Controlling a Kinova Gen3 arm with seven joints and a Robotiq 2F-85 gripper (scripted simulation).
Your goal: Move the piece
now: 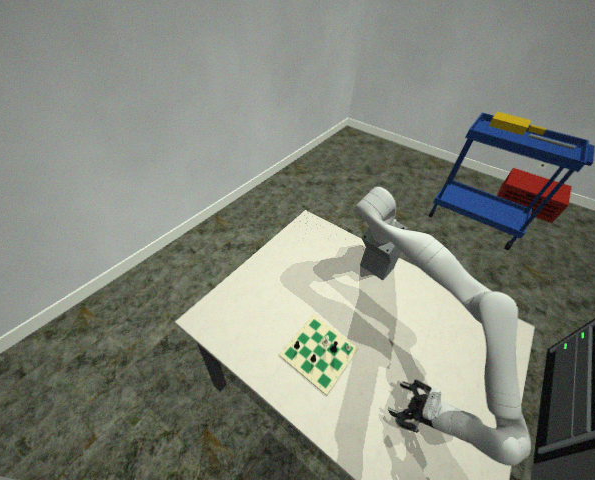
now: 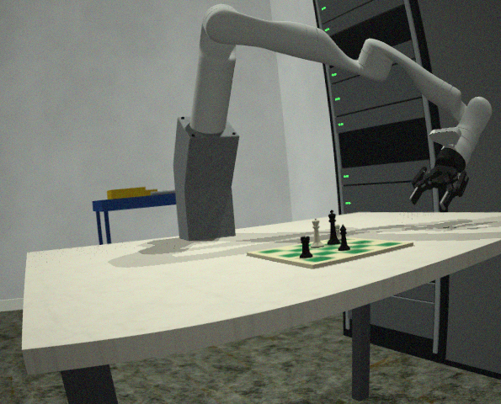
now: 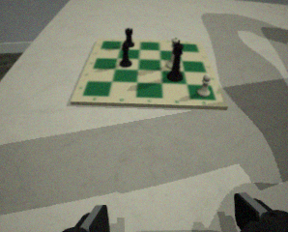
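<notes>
Top view: chessboard (image 1: 324,380) on the counter (image 1: 245,310), five pieces upright; hand (image 1: 404,404) spread, holding nothing, well apart from the board. Exterior view: hand (image 2: 436,188) hangs above the counter edge. Wrist view: white pawn (image 3: 204,86) on a corner square; square labels unreadable, task pieces cannot be singled out.
</notes>
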